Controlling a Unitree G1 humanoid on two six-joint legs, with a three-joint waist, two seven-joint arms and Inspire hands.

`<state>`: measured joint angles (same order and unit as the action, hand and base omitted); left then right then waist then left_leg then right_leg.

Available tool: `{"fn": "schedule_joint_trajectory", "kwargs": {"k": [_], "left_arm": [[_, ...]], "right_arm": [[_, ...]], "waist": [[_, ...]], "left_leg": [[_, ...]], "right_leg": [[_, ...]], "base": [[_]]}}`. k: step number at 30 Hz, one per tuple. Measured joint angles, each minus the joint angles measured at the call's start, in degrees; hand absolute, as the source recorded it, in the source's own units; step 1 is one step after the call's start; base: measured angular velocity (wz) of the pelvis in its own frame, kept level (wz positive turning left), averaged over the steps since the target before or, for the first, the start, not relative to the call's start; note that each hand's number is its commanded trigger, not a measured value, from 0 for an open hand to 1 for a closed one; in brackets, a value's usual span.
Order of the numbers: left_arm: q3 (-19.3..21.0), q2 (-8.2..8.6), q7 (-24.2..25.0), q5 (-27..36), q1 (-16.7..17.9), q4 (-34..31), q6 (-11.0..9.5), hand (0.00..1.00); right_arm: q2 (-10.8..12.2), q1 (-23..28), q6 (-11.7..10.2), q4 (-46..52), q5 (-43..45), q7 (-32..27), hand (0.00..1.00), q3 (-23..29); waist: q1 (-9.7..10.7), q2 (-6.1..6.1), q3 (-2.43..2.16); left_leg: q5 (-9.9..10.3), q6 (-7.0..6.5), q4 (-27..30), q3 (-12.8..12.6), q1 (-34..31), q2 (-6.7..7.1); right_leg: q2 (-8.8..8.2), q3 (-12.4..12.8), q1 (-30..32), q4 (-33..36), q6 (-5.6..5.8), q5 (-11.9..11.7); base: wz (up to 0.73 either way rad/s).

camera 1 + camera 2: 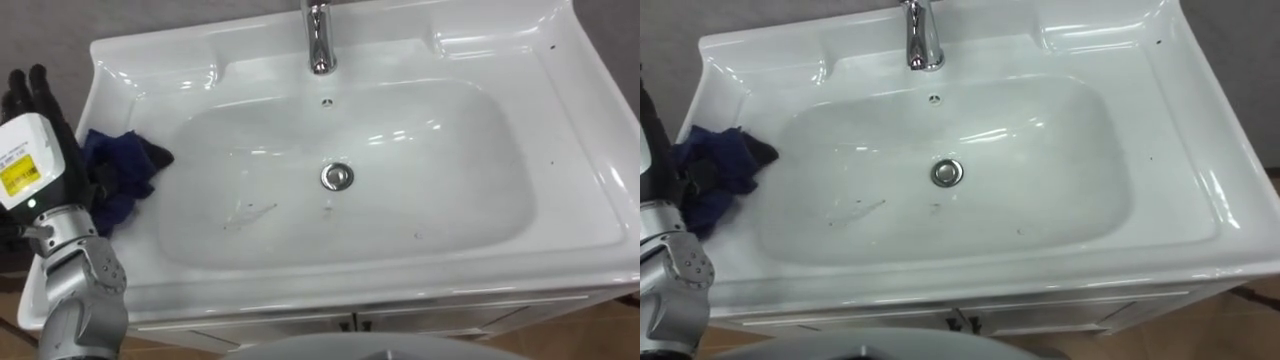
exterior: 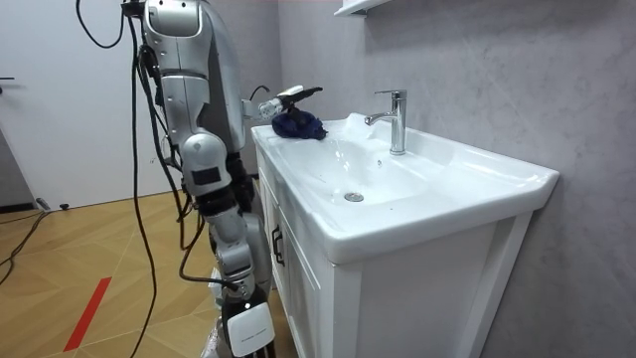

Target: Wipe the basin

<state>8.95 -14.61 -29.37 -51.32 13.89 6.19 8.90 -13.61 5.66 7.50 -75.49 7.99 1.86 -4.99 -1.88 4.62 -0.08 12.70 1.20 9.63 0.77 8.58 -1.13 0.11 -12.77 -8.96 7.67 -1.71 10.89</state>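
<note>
Basin [image 1: 560, 110] is a white ceramic rectangle, long axis running left to right across the frame. The bowl is dry-looking, with faint grey smudges [image 1: 250, 210] lower left of the drain [image 1: 337, 177] and a few dark specks lower right of it. Chrome faucet [image 1: 318, 40] sits top centre.

The wiping rag, a dark blue cloth [image 1: 122, 175], lies bunched on the flat left rim at middle left of the frame. Its right tip is just over the bowl's left lip, so it isn't in the bowl yet.

My left robot hand [image 1: 45, 140] is at the far left edge, on or just over the cloth's left side. The cloth lies to the frame's right of the palm. The dark fingers point up-frame toward the back wall. In the room view they stick out straight above the cloth, so I read the fingers as spread and not clamped on the cloth. I can't see whether the thumb side catches any fabric.

The relation that matters: cloth, smudges and drain line up rightward from the left robot hand, along the basin's long axis. My judgement is that the next move is to press or gather the cloth, then sweep it right and down-frame into the bowl. The left arm is clearly the nearer one.

The right robot hand [image 2: 245, 330] hangs low beside the vanity cabinet [image 2: 298, 288] at the bottom of the room view, well apart from the basin. I can't tell its state.
</note>
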Motion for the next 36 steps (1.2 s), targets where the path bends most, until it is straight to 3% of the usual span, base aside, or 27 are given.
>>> {"fn": "schedule_joint_trajectory", "kwargs": {"k": [10, 19, 24, 30, 36], "left_arm": [[0.0, 0.0, -0.4, 0.5, 0.0, -0.2, -0.8, 0.0], [0.4, 0.01, -0.4, 19.2, -3.1, -1.3, -2.0, 0.0], [0.5, 0.01, 0.6, 34.1, -3.1, -3.6, -2.9, 0.0], [2.7, 0.02, 2.6, 40.3, -3.1, -4.8, -2.9, 0.0], [5.6, 0.05, 4.3, 49.3, -3.1, -6.7, -3.0, 0.0]], "right_arm": [[0.0, -0.1, -0.5, 0.0, -0.8, -0.4, 0.0, 0.0], [0.0, -1.3, -0.5, -0.5, -0.4, -0.7, 0.0, -0.1], [0.2, -1.2, -0.5, 0.0, -0.9, -1.7, 0.0, 0.2], [1.0, -1.0, -0.4, -0.1, -1.3, -1.9, 0.0, 1.8], [1.4, -1.1, -0.4, 0.0, -1.4, -1.9, 0.0, 1.9]], "waist": [[-0.2, 0.09, 0.11], [-0.1, -0.4, 0.21], [-0.3, -0.76, 0.4], [-0.2, -1.7, 0.21], [-0.2, -1.62, 0.05]], "left_leg": [[0.0, 0.0, -0.1, 0.0, 0.0, 0.07], [0.0, 0.0, -0.1, 0.1, 0.1, 0.03], [0.0, 0.0, 0.0, 0.1, 0.1, 0.13], [0.0, 0.0, 0.7, 0.1, 0.0, 0.17], [0.0, 0.0, 0.7, 0.1, -0.1, 0.23]], "right_leg": [[0.0, 0.0, 0.0, 0.0, 0.04, 0.2], [-0.1, -0.9, -0.1, 0.4, 0.05, 0.2], [-0.34, -0.6, 0.0, 1.1, 0.07, 0.5], [-0.62, -0.6, 0.0, 1.2, 0.06, 0.8], [-0.73, -0.8, -0.1, 1.9, 0.07, 0.8]], "base": [[0.0], [0.02], [0.0], [0.02], [0.0]]}}
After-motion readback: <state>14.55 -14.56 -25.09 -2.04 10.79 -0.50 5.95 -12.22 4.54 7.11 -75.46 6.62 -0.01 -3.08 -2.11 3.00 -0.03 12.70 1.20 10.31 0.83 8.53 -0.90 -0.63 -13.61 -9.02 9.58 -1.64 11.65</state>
